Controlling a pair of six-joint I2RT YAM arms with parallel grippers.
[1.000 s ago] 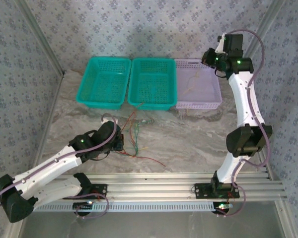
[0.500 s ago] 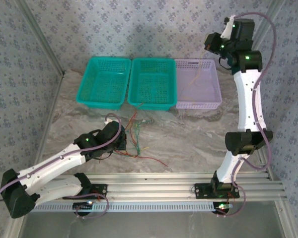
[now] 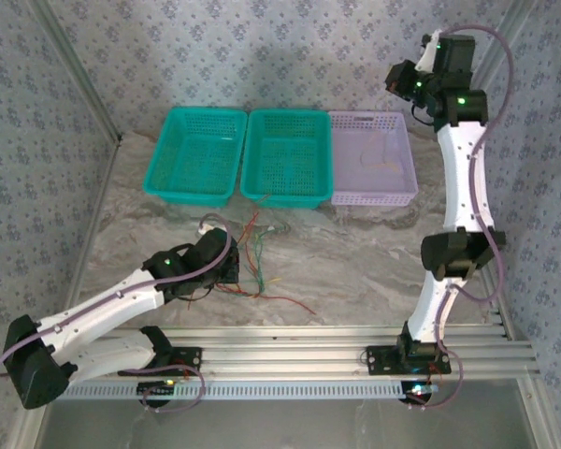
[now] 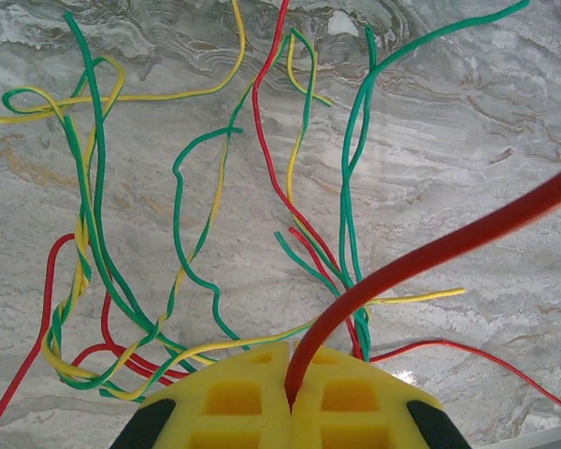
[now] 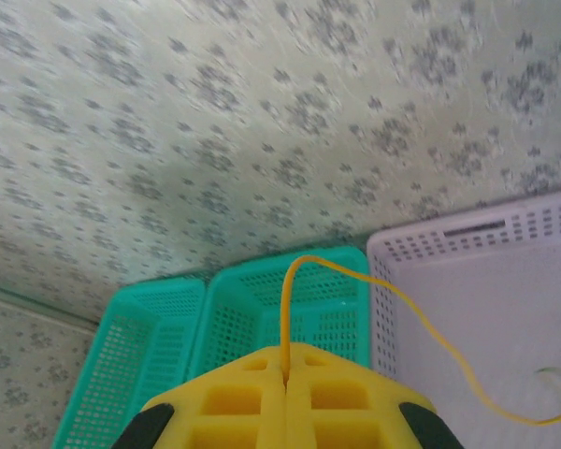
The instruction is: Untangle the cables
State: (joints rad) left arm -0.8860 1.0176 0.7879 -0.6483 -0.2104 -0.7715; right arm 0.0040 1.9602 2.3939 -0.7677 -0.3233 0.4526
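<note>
Two cables pinched right now: my left fingers (image 4: pixel 229 398) are clamped on a red cable (image 4: pixel 449 245), I'd guess to pull it free of the tangle (image 4: pixel 346 206) on the desk (image 4: pixel 486 122). The right fingers (image 5: pixel 341 393) grip a yellow cable (image 5: pixel 284 309) over the lilac basket (image 5: pixel 449 245), probably to drop it in

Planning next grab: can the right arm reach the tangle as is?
Probably not: its end effector is shut on a yellow cable over the lilac basket, far from the tangle.

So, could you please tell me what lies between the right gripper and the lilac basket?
A yellow cable. In the right wrist view it is pinched in the shut right gripper, arcs upward, then runs down into the lilac basket.
</note>
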